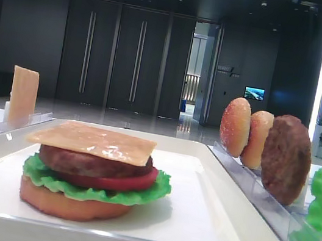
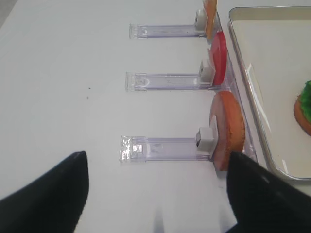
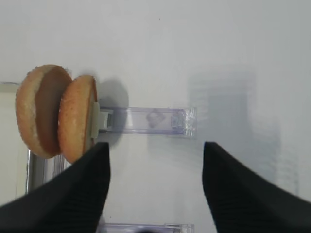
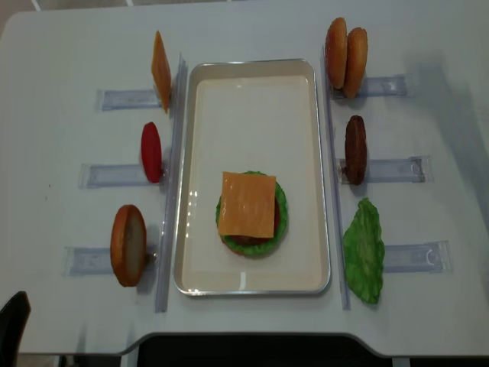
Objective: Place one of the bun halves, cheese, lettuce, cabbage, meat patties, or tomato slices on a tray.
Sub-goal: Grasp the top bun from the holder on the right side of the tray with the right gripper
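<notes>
On the white tray stands a stack: bottom bun, lettuce, tomato, patty, with a cheese slice on top. Two seeded bun halves stand on edge in the far right rack. My right gripper hovers open just right of the nearer bun, holding nothing. A meat patty and a lettuce leaf fill the other right racks. My left gripper is open and empty beside the plain bun. Tomato and cheese stand beyond it. Cabbage is out of view.
Clear plastic slotted racks stick out from both long sides of the tray. The near table edge runs close below the tray. A dark part of the left arm shows at the bottom left corner.
</notes>
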### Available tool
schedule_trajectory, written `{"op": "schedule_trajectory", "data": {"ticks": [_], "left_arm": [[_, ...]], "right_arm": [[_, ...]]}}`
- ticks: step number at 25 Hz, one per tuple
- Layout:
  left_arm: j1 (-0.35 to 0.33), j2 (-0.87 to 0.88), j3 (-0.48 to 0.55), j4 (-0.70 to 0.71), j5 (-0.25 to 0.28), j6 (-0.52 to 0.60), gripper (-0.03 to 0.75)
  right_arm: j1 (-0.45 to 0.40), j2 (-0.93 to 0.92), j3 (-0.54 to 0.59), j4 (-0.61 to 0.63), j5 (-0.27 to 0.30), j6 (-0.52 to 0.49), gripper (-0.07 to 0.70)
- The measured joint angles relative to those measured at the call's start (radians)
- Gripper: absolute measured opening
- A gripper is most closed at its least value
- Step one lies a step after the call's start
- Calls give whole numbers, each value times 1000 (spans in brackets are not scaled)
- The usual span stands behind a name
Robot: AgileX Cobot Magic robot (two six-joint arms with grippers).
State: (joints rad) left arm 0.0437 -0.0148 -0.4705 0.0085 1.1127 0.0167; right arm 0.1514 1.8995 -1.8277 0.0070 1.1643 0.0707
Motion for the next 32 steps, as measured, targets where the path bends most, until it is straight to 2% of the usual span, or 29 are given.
{"op": "schedule_trajectory", "data": {"ticks": [7,12,22,32], "left_arm": [[0,0,0,0,0,0,692],[0,0,0,0,0,0,692],[0,0,0,0,0,0,692],[0,0,0,0,0,0,692]], "right_arm": [[1,8,-37,24,10,20,399],[43,8,-87,60,6,56,399],[148,50,-100,66,-36,102,399],[174,121,-104,67,-118,109,399]]}}
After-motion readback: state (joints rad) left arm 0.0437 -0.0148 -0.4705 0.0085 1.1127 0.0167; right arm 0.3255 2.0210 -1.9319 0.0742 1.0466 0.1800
